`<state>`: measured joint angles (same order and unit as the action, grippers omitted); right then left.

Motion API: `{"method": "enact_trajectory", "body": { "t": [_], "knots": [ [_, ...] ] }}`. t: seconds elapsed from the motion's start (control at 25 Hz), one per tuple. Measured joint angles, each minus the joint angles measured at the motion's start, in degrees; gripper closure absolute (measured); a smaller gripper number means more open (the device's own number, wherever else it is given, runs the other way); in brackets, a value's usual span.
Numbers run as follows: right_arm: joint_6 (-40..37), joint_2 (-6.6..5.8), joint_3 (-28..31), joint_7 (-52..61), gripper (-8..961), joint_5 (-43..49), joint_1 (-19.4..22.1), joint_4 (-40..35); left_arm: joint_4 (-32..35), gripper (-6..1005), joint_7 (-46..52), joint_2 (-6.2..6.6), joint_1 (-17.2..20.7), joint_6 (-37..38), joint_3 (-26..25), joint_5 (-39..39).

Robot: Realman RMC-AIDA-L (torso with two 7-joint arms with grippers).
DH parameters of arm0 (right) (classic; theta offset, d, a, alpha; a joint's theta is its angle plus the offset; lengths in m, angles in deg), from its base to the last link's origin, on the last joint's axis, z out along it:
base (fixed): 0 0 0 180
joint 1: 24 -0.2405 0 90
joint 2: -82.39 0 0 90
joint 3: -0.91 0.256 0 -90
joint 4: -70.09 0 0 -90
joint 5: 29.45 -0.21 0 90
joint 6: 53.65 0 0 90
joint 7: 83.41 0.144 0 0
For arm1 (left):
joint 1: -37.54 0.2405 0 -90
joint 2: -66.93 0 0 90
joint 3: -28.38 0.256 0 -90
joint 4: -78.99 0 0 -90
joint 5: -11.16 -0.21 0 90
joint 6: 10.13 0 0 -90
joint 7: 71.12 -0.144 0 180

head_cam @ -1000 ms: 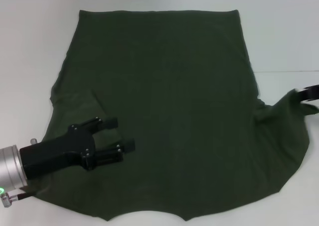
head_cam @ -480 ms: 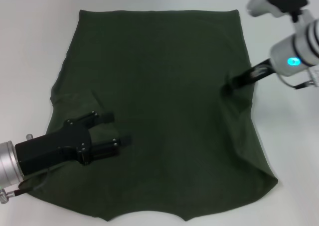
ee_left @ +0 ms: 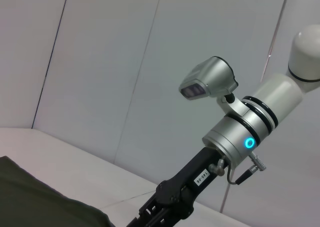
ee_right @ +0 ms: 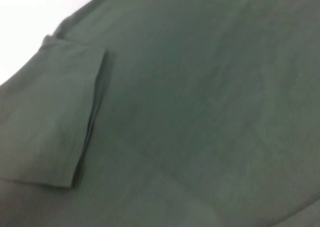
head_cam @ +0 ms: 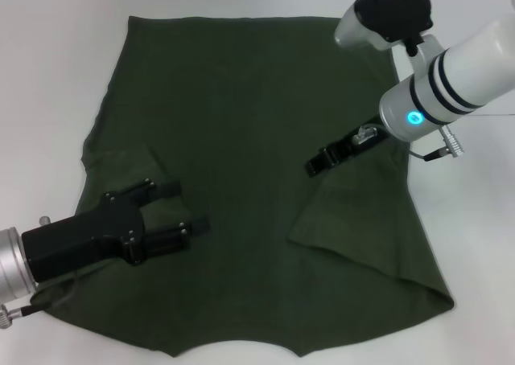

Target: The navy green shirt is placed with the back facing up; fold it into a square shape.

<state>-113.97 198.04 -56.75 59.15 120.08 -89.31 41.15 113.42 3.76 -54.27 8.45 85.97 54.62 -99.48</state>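
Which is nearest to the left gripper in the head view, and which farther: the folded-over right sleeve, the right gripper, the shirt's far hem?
From the left gripper:
1. Folded-over right sleeve, toward the shirt's right side.
2. Right gripper, over the shirt's middle; too close to the sleeve to rank surely.
3. Far hem, at the table's far side.

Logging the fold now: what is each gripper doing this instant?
Left gripper: open, over the navy green shirt, holding nothing.
Right gripper: opening above the shirt's right sleeve, folded over the body.

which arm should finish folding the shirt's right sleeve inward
Right. The right gripper is already over the navy green shirt, at the partly folded right sleeve flap. The left gripper hovers open over the opposite left side, far from that flap.
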Motion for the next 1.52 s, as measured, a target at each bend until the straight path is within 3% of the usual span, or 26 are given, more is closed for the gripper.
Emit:
{"method": "enact_trajectory", "body": {
  "t": [0.12, 0.28, 0.44, 0.56, 0.72, 0.88, 1.04, 1.2, 1.52],
  "knots": [
    [0.1, -0.41, 2.2, -0.1, 634, -0.7, 1.5, -1.3, -0.1, 95, 0.0, 0.0, 0.0, 0.0, 0.0, 0.0],
    [-0.5, -1.74, 8.1, -5.0, 427, -7.6, 6.3, -5.2, -0.2, 95, 0.0, -0.13, 0.0, 0.0, 0.0, 0.0],
    [-2.7, -2.59, 11.9, -17.3, 261, -25.2, 13.4, -7.4, -0.4, 94, 0.4, -0.17, -0.1, 0.0, 0.0, 0.9],
    [-4.0, -2.55, 12.3, -26.3, 147, -36.4, 19.1, -7.5, -0.5, 94, 1.8, -0.12, -0.1, 0.1, 0.0, 1.9],
    [-8.7, -1.96, 12.2, -37.1, 104, -44.5, 25.7, -7.6, -0.5, 94, 3.6, -0.02, -0.1, 0.1, 0.0, 2.1],
    [-15.2, -1.86, 12.2, -47.3, 22, -45.3, 29.9, -7.4, -0.5, 85, 5.4, 0.1, 0.0, 0.1, 0.0, 1.9],
    [-21.0, -1.97, 12.3, -55.6, 23, -45.5, 33.4, -7.3, 0.3, 85, 10.6, 0.95, -0.7, -0.7, 0.3, 0.5],
    [-26.5, -2.08, 12.4, -60.3, 24, -45.6, 35.1, -7.0, 1.1, 85, 20.6, 2.9, -3.0, -0.6, 0.1, -3.4],
    [-32.2, -1.78, 11.5, -63.9, 26, -42.5, 34.5, -6.8, 6.0, 86, 38.6, 5.47, -5.4, 2.2, -0.5, -10.2]
  ]
}}
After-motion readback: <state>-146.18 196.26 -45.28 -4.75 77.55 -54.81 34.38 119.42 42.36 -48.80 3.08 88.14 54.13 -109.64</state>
